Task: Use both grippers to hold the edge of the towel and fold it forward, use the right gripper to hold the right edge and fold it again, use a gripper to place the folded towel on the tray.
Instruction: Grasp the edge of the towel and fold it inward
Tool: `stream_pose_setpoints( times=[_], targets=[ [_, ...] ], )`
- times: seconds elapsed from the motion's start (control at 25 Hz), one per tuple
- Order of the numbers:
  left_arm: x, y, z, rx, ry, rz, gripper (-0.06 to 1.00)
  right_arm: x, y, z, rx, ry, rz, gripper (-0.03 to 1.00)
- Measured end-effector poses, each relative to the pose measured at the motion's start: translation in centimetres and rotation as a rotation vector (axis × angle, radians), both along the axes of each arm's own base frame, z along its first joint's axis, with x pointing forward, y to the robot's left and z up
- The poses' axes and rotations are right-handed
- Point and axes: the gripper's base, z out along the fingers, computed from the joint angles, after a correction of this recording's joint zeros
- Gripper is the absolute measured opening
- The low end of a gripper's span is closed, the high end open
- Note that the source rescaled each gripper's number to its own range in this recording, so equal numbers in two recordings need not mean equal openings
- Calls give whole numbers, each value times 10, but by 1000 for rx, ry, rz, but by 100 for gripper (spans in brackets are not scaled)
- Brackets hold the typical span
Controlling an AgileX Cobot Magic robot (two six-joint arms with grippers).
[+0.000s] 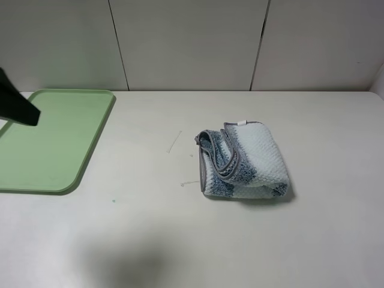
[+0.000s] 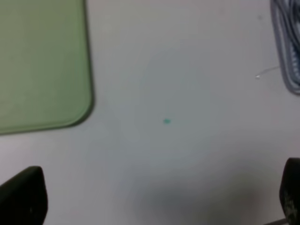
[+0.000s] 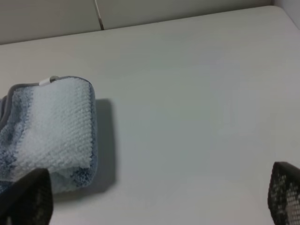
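Observation:
The towel (image 1: 245,161) lies folded in a thick bundle right of the table's middle, its grey hem (image 1: 207,159) layered on the side facing the tray. The pale green tray (image 1: 54,138) sits at the far left with nothing on it. Only a black piece of the left arm (image 1: 18,107) shows over the tray in the high view. My left gripper (image 2: 157,199) is open above bare table between the tray's corner (image 2: 70,93) and the towel's hem (image 2: 287,47). My right gripper (image 3: 157,197) is open and holds nothing, with the towel (image 3: 51,126) just beyond one fingertip (image 3: 28,199).
A small green speck (image 2: 166,121) marks the white table (image 1: 150,240) between tray and towel. A thin scratch or thread (image 1: 174,143) lies left of the towel. A panelled wall (image 1: 192,42) bounds the back edge.

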Motion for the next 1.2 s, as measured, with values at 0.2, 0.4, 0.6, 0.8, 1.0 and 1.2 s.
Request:
stream_pose_setpoints(
  times=[0.2, 0.4, 0.6, 0.8, 1.0, 1.2],
  targets=[
    [40, -35, -20, -43, 42, -53, 100, 0, 0, 0, 0, 0, 0, 100],
    [71, -79, -37, -73, 84, -82, 100, 0, 0, 0, 0, 0, 0, 100],
    [97, -126, -53, -88, 126, -113, 100, 0, 0, 0, -1, 0, -1, 100],
    [116, -170, -72, -100, 170, -126, 100, 0, 0, 0, 0, 0, 0, 100],
    [128, -202, -89, -113, 211, -107, 100, 0, 0, 0, 0, -1, 0, 100],
    [140, -231, -107, -124, 244, -85, 100, 0, 0, 0, 0, -1, 0, 100]
  ],
)
